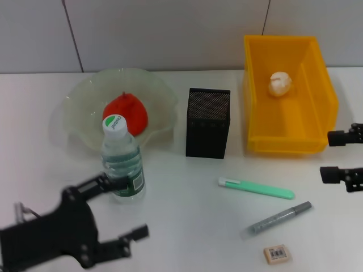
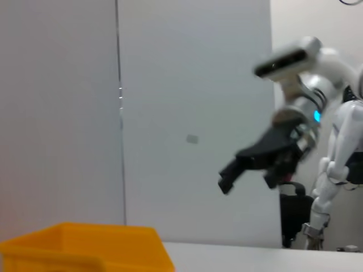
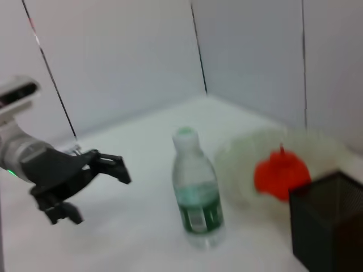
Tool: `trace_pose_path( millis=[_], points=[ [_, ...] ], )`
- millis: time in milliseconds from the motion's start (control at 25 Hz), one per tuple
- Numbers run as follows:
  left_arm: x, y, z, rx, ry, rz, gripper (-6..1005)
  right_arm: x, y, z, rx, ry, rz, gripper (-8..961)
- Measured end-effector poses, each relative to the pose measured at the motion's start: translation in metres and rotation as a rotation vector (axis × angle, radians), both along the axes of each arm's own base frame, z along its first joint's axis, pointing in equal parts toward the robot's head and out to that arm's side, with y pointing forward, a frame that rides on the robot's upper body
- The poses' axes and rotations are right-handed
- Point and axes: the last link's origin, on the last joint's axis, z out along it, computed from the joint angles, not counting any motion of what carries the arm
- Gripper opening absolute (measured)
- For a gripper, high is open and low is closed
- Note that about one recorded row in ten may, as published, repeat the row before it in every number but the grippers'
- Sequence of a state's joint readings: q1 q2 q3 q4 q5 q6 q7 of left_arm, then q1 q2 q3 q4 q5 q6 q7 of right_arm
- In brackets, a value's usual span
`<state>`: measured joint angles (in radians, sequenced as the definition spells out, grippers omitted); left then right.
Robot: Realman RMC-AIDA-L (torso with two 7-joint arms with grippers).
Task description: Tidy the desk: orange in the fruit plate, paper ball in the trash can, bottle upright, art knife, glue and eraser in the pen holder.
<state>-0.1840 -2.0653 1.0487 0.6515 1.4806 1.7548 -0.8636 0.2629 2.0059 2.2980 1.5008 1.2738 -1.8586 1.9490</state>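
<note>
L gripper (image 1: 116, 207) wide open, holds nothing; bottle (image 1: 121, 161) upright just beyond its far finger. R gripper (image 1: 336, 156) open, empty, beside trash can (image 1: 283, 136) w/ paper ball (image 1: 279, 83) inside. Eraser (image 1: 277, 254) near glue pen, on desk.

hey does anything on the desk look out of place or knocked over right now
Nothing is toppled or spilled. Three items lie loose on the desk outside the pen holder: the green art knife, the grey glue pen and the eraser.
</note>
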Motion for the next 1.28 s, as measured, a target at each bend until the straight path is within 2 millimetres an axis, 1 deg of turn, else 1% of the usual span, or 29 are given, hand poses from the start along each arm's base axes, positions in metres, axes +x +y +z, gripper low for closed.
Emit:
trace_pose_path(
  millis=[40, 80, 120, 160, 200, 320, 360, 400, 520, 560, 600, 720, 800, 920, 960, 1000, 1120, 1280],
  points=[
    [0.0, 0.0, 0.0, 0.0, 0.0, 0.0, 826, -0.007, 0.005, 0.002, -0.01, -0.035, -0.019, 821],
    [-0.002, -0.003, -0.007, -0.006, -0.002, 0.0, 827, -0.016, 0.01, 0.003, -0.024, -0.073, -0.044, 821],
    [-0.007, -0.005, -0.022, -0.031, 0.014, 0.016, 827, -0.024, 0.015, 0.003, -0.038, -0.109, -0.068, 822],
    [-0.01, -0.006, -0.03, -0.055, 0.036, 0.028, 827, -0.041, 0.025, 0.0, -0.079, -0.19, -0.109, 822],
    [-0.01, -0.006, -0.03, -0.055, 0.036, 0.028, 827, -0.041, 0.025, 0.0, -0.079, -0.19, -0.109, 822],
    [-0.013, -0.006, -0.037, -0.072, 0.056, 0.046, 827, -0.062, 0.038, -0.01, -0.12, -0.333, -0.167, 821],
    [-0.014, -0.007, -0.038, -0.074, 0.059, 0.054, 826, -0.073, 0.048, -0.021, -0.126, -0.441, -0.188, 821],
    [-0.014, -0.007, -0.038, -0.074, 0.059, 0.054, 826, -0.073, 0.048, -0.021, -0.126, -0.441, -0.188, 820],
    [-0.014, -0.007, -0.039, -0.073, 0.059, 0.056, 826, -0.088, 0.061, -0.043, -0.157, -0.576, -0.171, 820],
    [-0.014, -0.007, -0.039, -0.074, 0.059, 0.057, 826, -0.094, 0.069, -0.06, -0.182, -0.643, -0.16, 821],
    [-0.014, -0.007, -0.039, -0.074, 0.059, 0.057, 826, -0.094, 0.069, -0.06, -0.182, -0.643, -0.16, 821],
    [-0.015, -0.008, -0.04, -0.075, 0.059, 0.062, 826, -0.095, 0.081, -0.087, -0.19, -0.726, -0.151, 821],
    [-0.015, -0.009, -0.04, -0.075, 0.059, 0.064, 826, -0.095, 0.088, -0.103, -0.175, -0.75, -0.132, 822],
    [-0.015, -0.009, -0.041, -0.077, 0.059, 0.068, 827, -0.095, 0.093, -0.12, -0.146, -0.784, -0.087, 821],
    [-0.016, -0.009, -0.041, -0.079, 0.057, 0.07, 827, -0.094, 0.096, -0.131, -0.131, -0.819, -0.056, 820],
    [-0.016, -0.009, -0.041, -0.079, 0.057, 0.071, 827, -0.094, 0.096, -0.131, -0.131, -0.819, -0.056, 818],
    [-0.016, -0.01, -0.042, -0.082, 0.056, 0.074, 827, -0.092, 0.101, -0.145, -0.12, -0.848, -0.032, 814],
    [-0.017, -0.011, -0.042, -0.085, 0.055, 0.078, 827, -0.091, 0.105, -0.156, -0.118, -0.852, -0.022, 810]
  ],
)
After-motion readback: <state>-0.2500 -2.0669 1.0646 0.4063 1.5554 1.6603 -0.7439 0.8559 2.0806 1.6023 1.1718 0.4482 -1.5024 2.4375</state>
